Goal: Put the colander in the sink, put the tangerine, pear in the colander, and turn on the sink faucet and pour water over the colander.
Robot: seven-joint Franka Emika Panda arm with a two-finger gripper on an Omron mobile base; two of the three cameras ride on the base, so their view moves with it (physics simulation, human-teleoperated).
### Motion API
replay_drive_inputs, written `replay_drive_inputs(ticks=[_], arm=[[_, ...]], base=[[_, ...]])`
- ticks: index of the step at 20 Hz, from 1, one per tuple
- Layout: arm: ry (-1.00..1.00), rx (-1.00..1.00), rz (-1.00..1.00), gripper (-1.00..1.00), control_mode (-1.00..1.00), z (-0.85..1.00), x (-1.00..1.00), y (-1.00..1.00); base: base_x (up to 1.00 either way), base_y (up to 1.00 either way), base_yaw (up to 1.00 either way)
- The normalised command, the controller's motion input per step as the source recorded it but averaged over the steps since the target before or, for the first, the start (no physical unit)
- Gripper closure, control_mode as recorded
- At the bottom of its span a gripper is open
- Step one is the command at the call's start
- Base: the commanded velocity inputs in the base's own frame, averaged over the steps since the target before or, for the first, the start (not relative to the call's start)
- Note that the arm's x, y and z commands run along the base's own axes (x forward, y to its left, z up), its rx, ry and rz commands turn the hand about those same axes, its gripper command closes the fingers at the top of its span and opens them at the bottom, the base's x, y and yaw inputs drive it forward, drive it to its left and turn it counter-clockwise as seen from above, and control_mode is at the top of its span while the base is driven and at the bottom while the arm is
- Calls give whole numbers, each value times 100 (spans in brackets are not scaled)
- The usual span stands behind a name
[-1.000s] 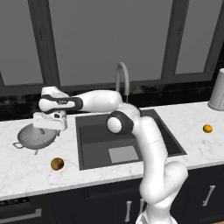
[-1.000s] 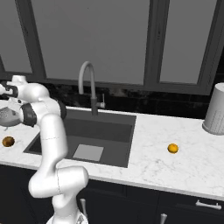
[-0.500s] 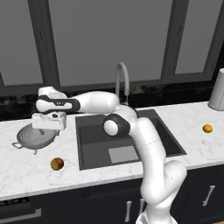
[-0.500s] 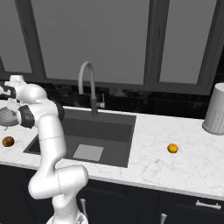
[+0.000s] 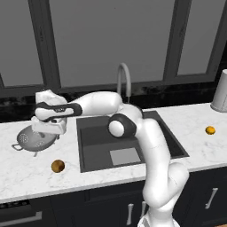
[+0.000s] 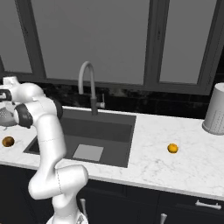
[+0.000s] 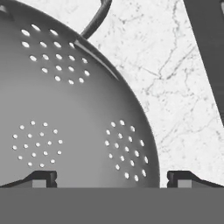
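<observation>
Countertop [image 5: 26, 168] holds colander [image 5: 36, 138], pear [image 5: 57, 166] nearby.

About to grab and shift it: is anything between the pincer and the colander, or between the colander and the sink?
Nothing visible. The pincer hangs open right over the colander, and bare counter separates it from the sink.
</observation>
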Motion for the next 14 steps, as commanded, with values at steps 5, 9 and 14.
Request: replay_drive_inputs(ticks=[5,9,14], arm=[[0,13,-12,-100,-100,-23,-8,-23],[0,12,-10,-100,-100,-17,-2,-20],[0,6,-2,-100,-100,-20,8,1]], base=[[0,0,0],[0,0,0],[0,0,0]])
